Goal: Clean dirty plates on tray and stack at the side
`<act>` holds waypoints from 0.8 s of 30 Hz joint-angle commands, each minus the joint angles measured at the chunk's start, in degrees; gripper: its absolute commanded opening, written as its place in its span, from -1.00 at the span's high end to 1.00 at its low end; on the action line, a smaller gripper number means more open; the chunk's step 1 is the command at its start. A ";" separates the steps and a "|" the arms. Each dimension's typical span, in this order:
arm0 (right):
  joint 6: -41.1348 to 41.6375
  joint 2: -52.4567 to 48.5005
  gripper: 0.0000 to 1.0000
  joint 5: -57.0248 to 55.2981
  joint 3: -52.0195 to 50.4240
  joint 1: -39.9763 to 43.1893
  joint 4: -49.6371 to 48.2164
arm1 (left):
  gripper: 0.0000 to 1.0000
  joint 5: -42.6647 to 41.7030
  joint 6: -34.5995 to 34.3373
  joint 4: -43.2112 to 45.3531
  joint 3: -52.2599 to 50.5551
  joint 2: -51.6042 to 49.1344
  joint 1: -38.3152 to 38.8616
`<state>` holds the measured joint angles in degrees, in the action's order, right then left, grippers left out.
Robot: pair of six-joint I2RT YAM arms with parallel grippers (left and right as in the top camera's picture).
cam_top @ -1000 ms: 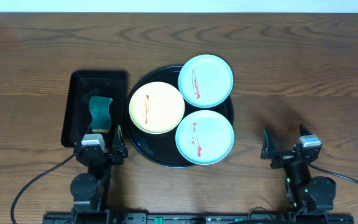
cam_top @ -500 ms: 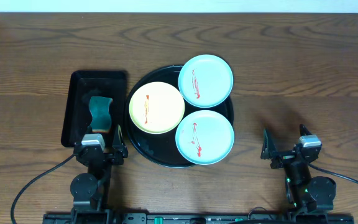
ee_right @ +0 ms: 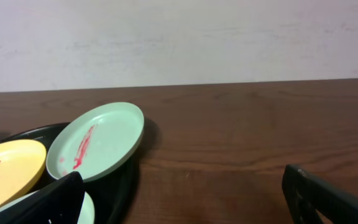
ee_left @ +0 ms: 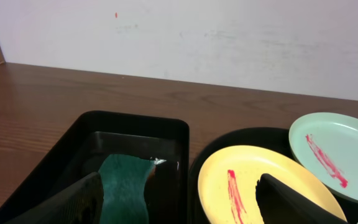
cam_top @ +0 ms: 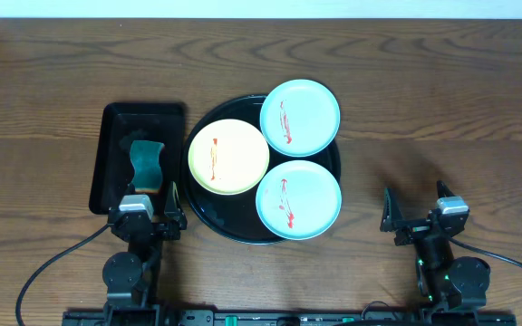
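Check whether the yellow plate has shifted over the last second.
No. The yellow plate lies exactly where it did, judged against the round tray in the overhead view.

You have the round tray (cam_top: 214, 223) at the middle of the tabletop (cam_top: 424, 91), with three plates on it. The left plate (cam_top: 229, 157) lies alone. The far plate (cam_top: 300, 118) reaches over the tray's far right rim, and the near plate (cam_top: 299, 199) lies just before it. Just left of the round tray sits the rectangular tray (cam_top: 143, 118), with the sponge (cam_top: 148, 163) in its near half.
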<state>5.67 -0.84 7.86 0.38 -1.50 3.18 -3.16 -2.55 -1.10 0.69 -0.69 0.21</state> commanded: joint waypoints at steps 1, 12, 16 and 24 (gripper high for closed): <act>0.79 0.13 -0.99 -1.36 -0.07 -0.04 -0.50 | -0.57 -1.44 0.90 -1.44 -0.44 0.31 -0.13; 2.08 -0.39 -0.99 11.23 2.21 -0.04 -4.46 | -0.58 -8.46 -2.71 -0.11 1.68 -0.35 -0.13; 3.08 -4.04 -0.98 14.36 6.67 -0.04 -3.98 | -0.57 -9.11 -2.93 -1.20 6.95 -3.37 -0.13; 4.92 -22.56 -0.99 20.63 19.91 -0.07 -2.23 | -0.58 -11.89 -2.89 -10.62 21.62 -17.73 -0.13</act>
<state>8.12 -17.08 24.58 15.70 -1.50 0.23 -13.21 -4.73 -9.89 16.64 -13.58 0.21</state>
